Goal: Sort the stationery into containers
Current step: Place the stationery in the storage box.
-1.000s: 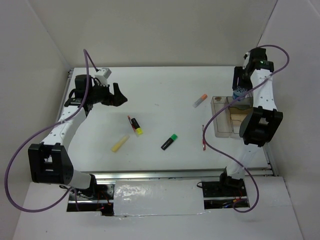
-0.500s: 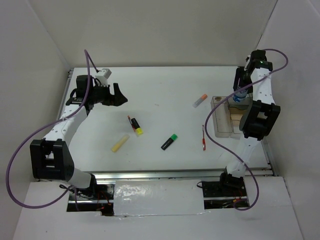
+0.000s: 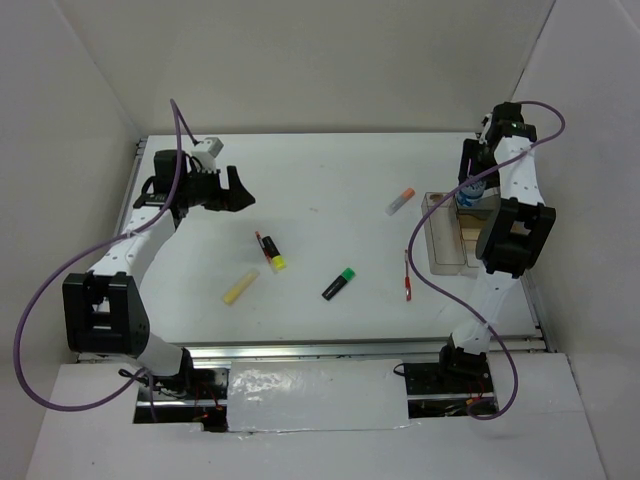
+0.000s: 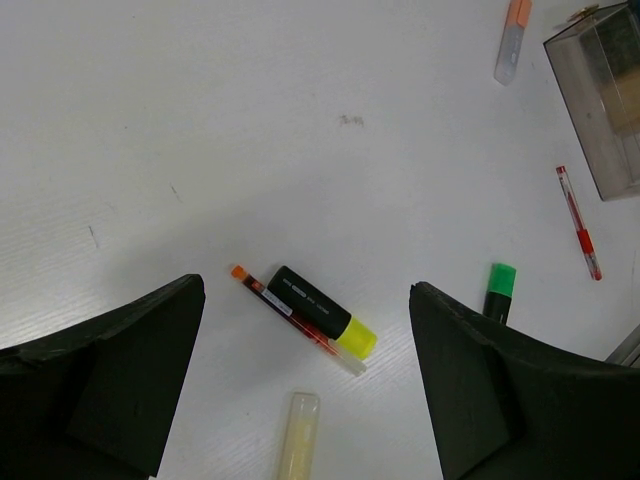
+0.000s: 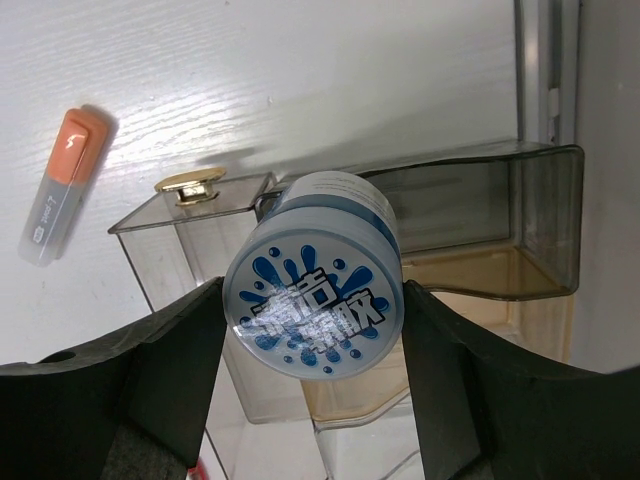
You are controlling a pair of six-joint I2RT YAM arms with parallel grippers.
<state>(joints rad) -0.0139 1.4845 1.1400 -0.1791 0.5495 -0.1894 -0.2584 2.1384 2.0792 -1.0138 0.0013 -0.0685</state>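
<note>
Left fingers (image 4: pixel 110 370): spread wide, holding nothing, above the far left of the bench (image 3: pixel 330 165).
Right fingers (image 5: pixel 160 380): pinching the tub (image 5: pixel 312 300) by its sides.
Tub: blue-splash label facing the wrist camera, held over the far end of the organiser (image 3: pixel 445 245); whether it touches the walls I cannot tell.
Organiser: at the right side of the bench, smoky clear compartments to the left, tan section to the right.
Marker (image 3: pixel 401 201): flat on the bench, just left of the organiser's far corner.
Red pen (image 3: pixel 407 280): near the organiser's near-left corner.
Green highlighter (image 3: pixel 339 284): mid-bench, alone.
Yellow highlighter (image 4: pixel 320 312): left of centre, a thin pen (image 4: pixel 262 289) lying right against it.
Stick (image 3: pixel 240 288): near the yellow highlighter, on its near side, apart from it.
</note>
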